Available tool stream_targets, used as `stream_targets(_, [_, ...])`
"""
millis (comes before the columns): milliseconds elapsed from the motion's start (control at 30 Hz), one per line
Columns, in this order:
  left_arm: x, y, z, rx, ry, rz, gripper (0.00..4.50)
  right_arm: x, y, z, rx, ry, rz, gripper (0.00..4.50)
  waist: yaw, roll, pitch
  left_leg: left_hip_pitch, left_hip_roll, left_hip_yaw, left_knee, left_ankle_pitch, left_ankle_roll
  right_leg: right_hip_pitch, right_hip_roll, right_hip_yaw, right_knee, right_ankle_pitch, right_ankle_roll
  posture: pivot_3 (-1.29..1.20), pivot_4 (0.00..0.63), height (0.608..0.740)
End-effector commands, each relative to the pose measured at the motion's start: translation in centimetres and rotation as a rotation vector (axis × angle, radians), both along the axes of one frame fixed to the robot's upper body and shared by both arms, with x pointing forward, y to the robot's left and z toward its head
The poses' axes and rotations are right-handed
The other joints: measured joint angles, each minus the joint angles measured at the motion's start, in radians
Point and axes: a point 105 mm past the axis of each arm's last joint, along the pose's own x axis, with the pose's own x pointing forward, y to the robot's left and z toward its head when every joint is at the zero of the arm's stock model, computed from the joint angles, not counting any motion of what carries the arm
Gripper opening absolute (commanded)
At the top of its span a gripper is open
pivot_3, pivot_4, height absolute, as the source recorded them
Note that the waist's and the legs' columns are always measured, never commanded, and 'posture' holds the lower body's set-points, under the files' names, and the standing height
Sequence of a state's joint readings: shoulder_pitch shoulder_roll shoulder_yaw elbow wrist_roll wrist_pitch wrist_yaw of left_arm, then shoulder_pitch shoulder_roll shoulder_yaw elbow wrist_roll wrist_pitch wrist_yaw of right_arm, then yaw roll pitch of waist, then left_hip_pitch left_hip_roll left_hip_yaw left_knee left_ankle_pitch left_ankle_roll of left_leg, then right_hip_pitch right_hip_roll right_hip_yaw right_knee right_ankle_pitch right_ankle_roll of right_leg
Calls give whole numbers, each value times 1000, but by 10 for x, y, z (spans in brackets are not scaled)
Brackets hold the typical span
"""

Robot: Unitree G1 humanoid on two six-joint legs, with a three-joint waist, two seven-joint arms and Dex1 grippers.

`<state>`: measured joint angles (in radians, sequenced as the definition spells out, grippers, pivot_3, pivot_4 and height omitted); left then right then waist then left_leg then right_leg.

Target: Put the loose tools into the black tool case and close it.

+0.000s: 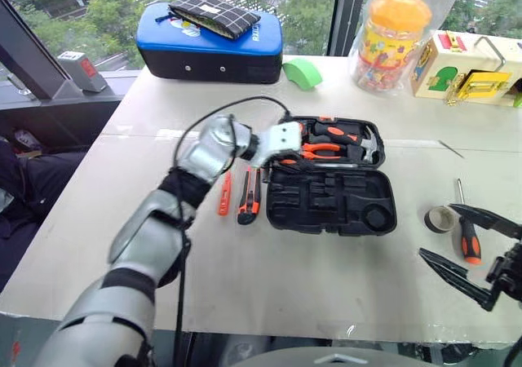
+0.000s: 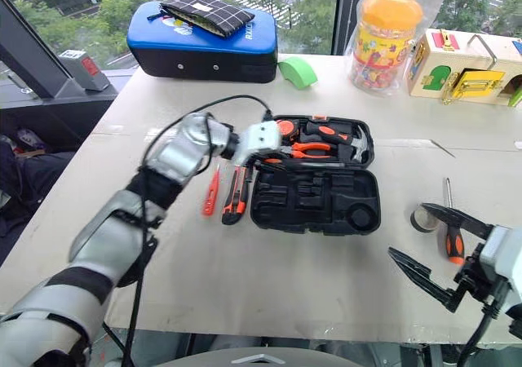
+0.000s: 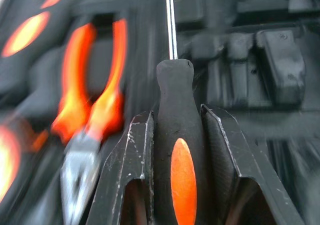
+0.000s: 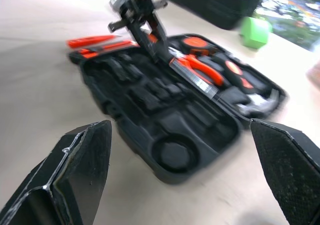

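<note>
The black tool case [image 1: 326, 210] lies open in the middle of the table, with orange-handled pliers [image 1: 322, 150] and other tools in its far half. My left gripper [image 3: 176, 112] hangs over that half, shut on a black-and-orange screwdriver [image 3: 175, 150] whose steel shaft points into the case. Just left of the case lie a slim orange tester screwdriver [image 1: 224, 194] and a utility knife [image 1: 249, 196]. Another screwdriver [image 1: 467, 238] lies at the right, near my open right gripper [image 1: 436, 230], which stays above the table.
A grey tape roll [image 1: 440, 218] sits beside the right screwdriver. Along the back stand a blue-topped soft case [image 1: 210, 45] with a checked pouch [image 1: 214, 12] on it, a green roll [image 1: 303, 72], an orange-lidded jar [image 1: 394, 37] and a wooden toy box [image 1: 469, 65].
</note>
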<state>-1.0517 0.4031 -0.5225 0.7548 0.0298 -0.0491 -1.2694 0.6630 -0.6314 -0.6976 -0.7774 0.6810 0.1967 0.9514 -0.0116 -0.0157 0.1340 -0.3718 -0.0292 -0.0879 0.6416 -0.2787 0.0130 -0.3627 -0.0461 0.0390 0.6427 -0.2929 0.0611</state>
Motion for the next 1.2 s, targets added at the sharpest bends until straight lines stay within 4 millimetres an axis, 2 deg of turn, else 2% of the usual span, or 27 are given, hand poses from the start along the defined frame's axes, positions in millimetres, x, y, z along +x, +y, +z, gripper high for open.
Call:
stream_targets(33, [4,4,-4,58,-35,-19,825,-4,4,10,-13,-49,-12,4500,-3,0,0,0,1,0,0,0,0,0,0,0,0,0,0,0,150,740])
stream_targets(100, [5,8,-9,87,-42,-11,825,-4,6,11,-6,-54,-25,4500,-2,0,0,1,1,1,1,0,0,0,0,1,2,0,0,0,150,740])
stream_targets(367, [18,12,-4,56,-47,103,825,-4,15,9,13,-59,-47,4500,1,0,0,1,0,1,8,0,0,2,-1,2,7,1,2,0,150,740])
stream_targets(533, [18,16,-8,89,-54,104,825,0,17,10,20,-64,-40,4500,1,0,0,2,-1,0,9,0,0,2,-1,2,10,1,3,0,150,740])
stream_targets(867, [31,17,0,50,-72,199,825,-2,17,12,16,-44,-31,4500,2,-1,0,3,-1,0,10,0,0,2,-1,2,14,1,3,0,150,740])
stream_targets(1067, [31,21,-4,106,-132,156,825,-2,19,10,15,-34,-20,4500,2,-1,0,3,-1,0,10,0,0,2,-1,2,14,1,3,0,150,740])
stream_targets(1200, [33,23,-2,168,-271,59,825,-3,21,9,19,-31,-17,4500,3,-1,0,3,-1,0,10,0,0,2,-1,2,14,1,3,0,150,740])
